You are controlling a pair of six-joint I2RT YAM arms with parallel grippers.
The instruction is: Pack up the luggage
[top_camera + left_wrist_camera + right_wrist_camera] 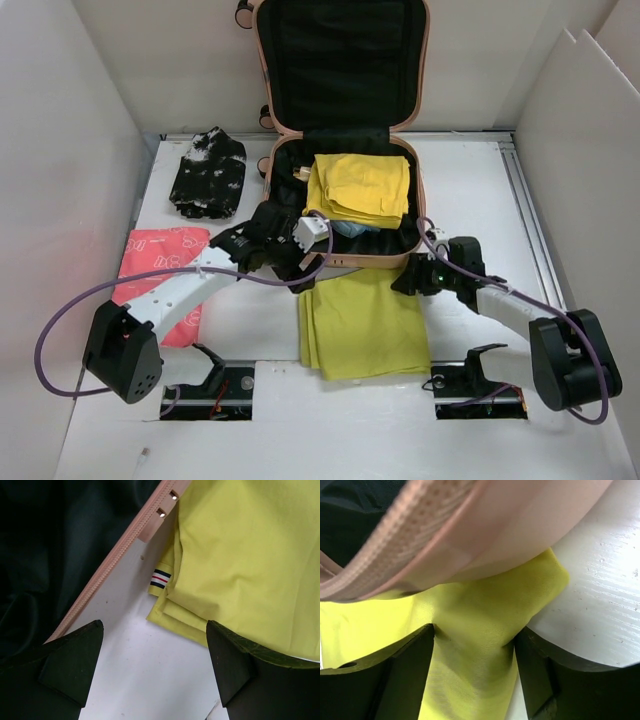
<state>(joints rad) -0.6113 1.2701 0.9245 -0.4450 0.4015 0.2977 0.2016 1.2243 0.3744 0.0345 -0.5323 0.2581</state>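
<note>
At the back middle of the tabletop [470,200]: luggage [375,262], open, lid standing up, black inside.
Inside the luggage: inner yellow cloth [362,188], folded.
Just in front of the luggage: outer yellow cloth [362,325], folded flat. Its far edge slips under the luggage's front wall.
Tag [161,577]: small and striped, on the outer yellow cloth's corner near the luggage rim.
Left of the luggage: black cloth [208,173] with white spots.
Left of the luggage, nearer the arms: pink cloth [160,270], with the left arm over it.
Left pincer [155,630]: at the luggage's front left corner, over bare tabletop, spread wide, with nothing in it.
Right pincer [475,645]: at the luggage's front right corner, one finger on each side of a bump in the outer yellow cloth. I cannot tell if it is pinching.
</note>
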